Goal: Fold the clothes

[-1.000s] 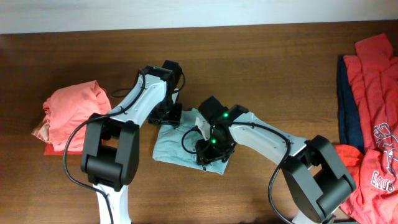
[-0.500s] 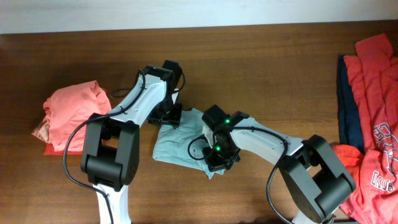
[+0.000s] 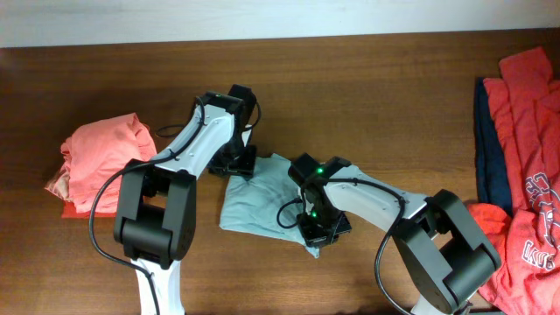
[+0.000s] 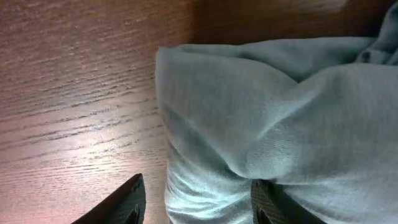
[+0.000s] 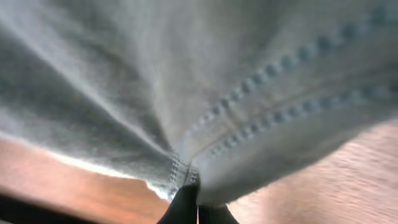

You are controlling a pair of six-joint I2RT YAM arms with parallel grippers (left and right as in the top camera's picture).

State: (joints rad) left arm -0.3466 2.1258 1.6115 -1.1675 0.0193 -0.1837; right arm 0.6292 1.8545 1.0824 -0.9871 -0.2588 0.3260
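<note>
Pale teal garment (image 3: 258, 199) lies mid-table (image 3: 394, 87), partly folded, long axis running diagonally from far-left corner to near-right hem. Right gripper (image 3: 320, 231) sits at that near-right hem, fingers closed on the stitched edge. Left gripper (image 3: 234, 163) is at the far-left corner, fingers apart astride the cloth edge, gripping nothing. Any fold would likely carry the hem toward the left arm. Folded orange pile (image 3: 101, 162) far left. Red-and-navy heap (image 3: 525, 157) far right carries white lettering, unreadable.

clothes pile (image 3: 528, 131) cropped, teal shirt (image 5: 186, 81) blurred
</note>
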